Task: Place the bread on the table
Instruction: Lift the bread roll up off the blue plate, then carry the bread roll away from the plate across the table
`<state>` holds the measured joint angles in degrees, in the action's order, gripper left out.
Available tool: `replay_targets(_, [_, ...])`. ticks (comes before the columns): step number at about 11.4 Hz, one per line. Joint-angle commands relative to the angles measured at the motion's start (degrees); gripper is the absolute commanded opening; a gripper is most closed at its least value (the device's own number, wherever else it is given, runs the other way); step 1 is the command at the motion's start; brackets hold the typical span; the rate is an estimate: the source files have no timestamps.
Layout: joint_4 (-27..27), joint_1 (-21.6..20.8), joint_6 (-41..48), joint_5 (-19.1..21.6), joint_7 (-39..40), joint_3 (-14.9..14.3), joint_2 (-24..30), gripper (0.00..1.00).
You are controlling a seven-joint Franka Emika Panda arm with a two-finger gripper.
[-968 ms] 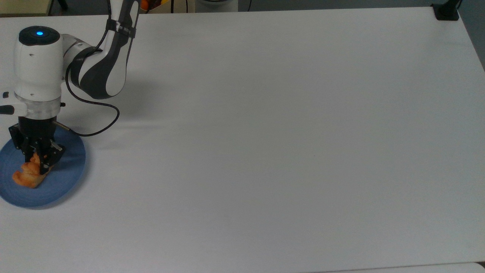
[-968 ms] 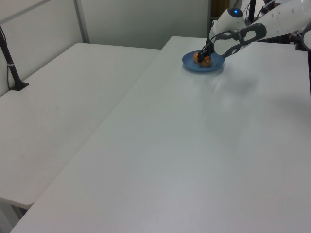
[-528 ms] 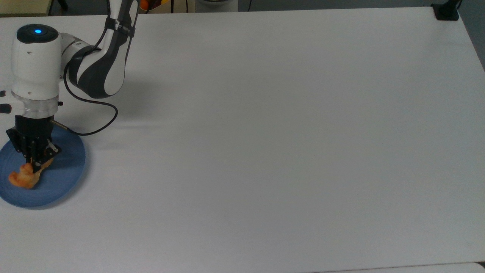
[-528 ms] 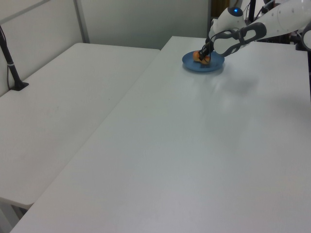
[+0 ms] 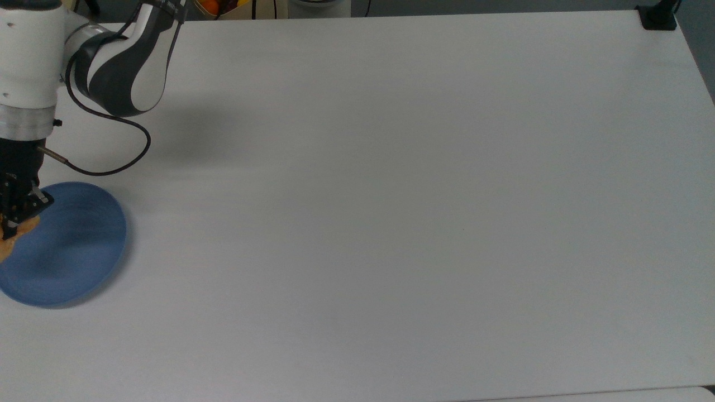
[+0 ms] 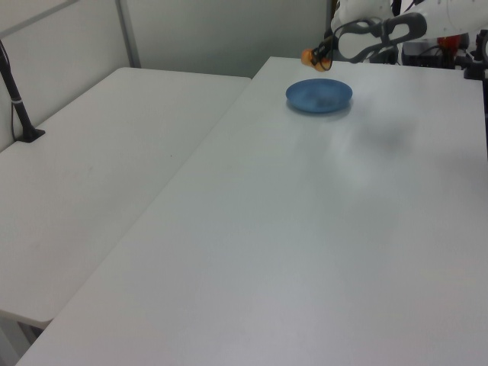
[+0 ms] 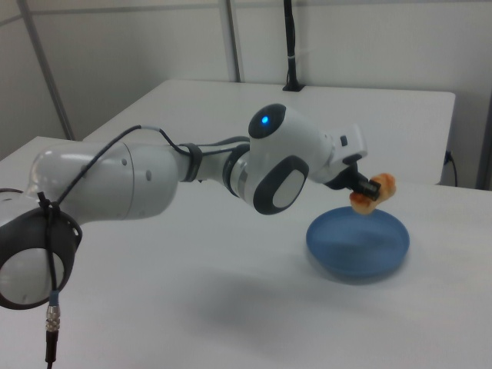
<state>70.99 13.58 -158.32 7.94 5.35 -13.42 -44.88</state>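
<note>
Above blue plate point(image 7: 358, 244) (well clear): bread point(image 7: 372, 189) pinched between jaws, off table point(image 5: 391, 195).

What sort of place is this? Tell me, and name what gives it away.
Probably a robotics lab. A Franka arm's claw holds a bread above a blue plate, on plain white tables with a black camera post clamped to one.

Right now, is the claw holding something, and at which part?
Yes. The claw holds the bread around its middle, lifted above the blue plate.
</note>
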Motion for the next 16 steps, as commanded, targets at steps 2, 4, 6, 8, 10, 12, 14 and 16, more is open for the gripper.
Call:
replay_targets(2, [7.9, -2.3, 1.1, 0.6, 1.2, 1.3, 9.1, 0.00])
replay_targets(4, [10.5, -5.0, 4.9, 0.5, 1.4, 2.1, 13.4, 0.00])
replay_targets(6, [15.9, -7.7, 6.7, 0.4, 4.0, 4.5, 18.0, 0.01])
replay_targets(8, [20.7, -9.8, 6.7, 0.1, 4.4, 6.4, 20.6, 0.01])
replay_targets(10, [23.2, -12.4, 6.7, 0.0, 5.5, 6.8, 21.4, 0.03])
replay_targets(12, [25.2, -15.3, 6.7, -0.1, 5.4, 6.8, 21.3, 0.03])
replay_targets(14, [27.1, -18.6, 6.7, -0.1, 5.1, 6.8, 20.8, 0.03])
replay_targets(16, [27.5, -21.2, 6.1, 0.0, 4.8, 6.9, 18.9, 0.03])
